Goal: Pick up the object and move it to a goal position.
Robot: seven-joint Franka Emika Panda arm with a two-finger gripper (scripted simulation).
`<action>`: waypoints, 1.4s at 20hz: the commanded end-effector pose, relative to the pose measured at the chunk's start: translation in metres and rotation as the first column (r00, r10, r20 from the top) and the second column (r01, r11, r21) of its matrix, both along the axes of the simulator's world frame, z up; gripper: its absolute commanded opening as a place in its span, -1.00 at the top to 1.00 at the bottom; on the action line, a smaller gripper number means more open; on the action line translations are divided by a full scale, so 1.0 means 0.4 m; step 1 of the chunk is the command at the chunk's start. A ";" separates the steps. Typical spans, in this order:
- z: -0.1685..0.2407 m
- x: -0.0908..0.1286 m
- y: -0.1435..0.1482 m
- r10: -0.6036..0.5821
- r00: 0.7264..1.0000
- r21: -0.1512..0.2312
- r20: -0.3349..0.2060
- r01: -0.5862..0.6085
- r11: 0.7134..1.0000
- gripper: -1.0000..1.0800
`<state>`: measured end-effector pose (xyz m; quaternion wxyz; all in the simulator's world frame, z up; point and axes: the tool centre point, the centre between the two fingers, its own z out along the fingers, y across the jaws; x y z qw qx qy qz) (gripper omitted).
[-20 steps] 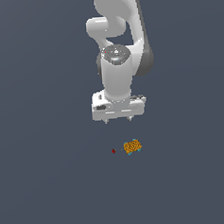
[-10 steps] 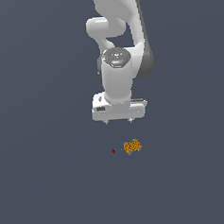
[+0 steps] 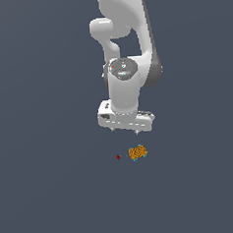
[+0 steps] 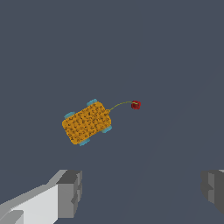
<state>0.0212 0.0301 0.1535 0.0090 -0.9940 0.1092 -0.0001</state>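
Note:
The object (image 3: 138, 152) is a tiny orange block with a dark-speckled checkered top and teal-blue bits at its edges, lying on the dark grey floor. In the wrist view the object (image 4: 86, 123) sits at a slant, and a thin cord runs from it to a small red bead (image 4: 136, 105). That bead (image 3: 118, 157) lies just to the exterior view's left of the block. My gripper (image 3: 126, 131) hangs above the block, a little toward the exterior view's left of it, open and holding nothing. Both grey fingertips (image 4: 70, 193) stand wide apart in the wrist view.
The flat dark grey floor (image 3: 50, 192) spreads all around. The white arm (image 3: 126, 49) rises above the gripper.
The gripper has come slightly lower toward the block. The block and the bead have not moved.

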 end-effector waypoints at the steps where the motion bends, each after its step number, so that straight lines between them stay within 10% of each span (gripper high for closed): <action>1: -0.013 0.009 0.004 -0.067 0.998 0.001 -0.002 0.067 0.998 -0.92; 14: -0.082 0.053 0.028 -0.400 0.917 -0.001 -0.012 0.400 0.917 -0.92; 28: -0.159 0.094 0.054 -0.701 0.713 -0.011 -0.012 0.701 0.713 -0.92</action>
